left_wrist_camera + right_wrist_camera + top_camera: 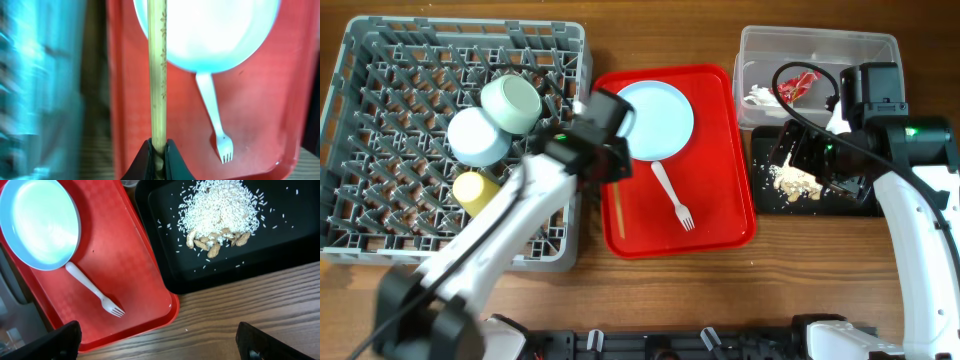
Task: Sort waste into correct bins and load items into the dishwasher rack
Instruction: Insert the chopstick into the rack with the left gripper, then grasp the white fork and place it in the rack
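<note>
Over the red tray (265, 110), the left gripper (159, 145) clamps the wooden stick (158, 75), pointing straight ahead.

The brown wooden table (670, 290) carries four things directly. The grey dishwasher rack (470, 30) sits at the left. The red serving tray (720, 170) lies just right of it, in the middle. The clear tub (820, 42) stands far right, with the black tray (765, 195) just nearer.

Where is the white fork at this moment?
In the overhead view, the white fork lies on the red tray, just below the plate, right of the wooden stick.
</note>
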